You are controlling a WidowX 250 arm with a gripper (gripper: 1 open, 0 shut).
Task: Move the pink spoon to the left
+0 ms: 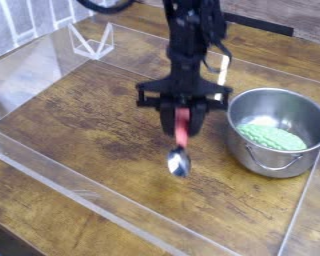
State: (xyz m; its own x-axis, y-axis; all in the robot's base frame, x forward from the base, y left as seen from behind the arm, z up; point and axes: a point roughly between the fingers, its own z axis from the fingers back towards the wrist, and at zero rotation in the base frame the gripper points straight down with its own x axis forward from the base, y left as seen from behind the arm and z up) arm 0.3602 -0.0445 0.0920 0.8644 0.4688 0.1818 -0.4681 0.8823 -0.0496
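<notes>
1. One gripper [183,118] points down over the wooden table [83,130], its jaws clamped on the red handle of the pink spoon [180,147].
2. Spoon: it hangs handle-up from the gripper, its shiny bowl lowest, near the tabletop.
3. Steel pot [276,131]: stands to the right of the spoon, apart from it, with green contents inside.
4. Clear walls border the table.

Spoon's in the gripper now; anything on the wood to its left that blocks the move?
Nothing visible. The gripper holds the pink spoon above the table, and the wood to its left is bare. The steel pot sits on the opposite side.
</notes>
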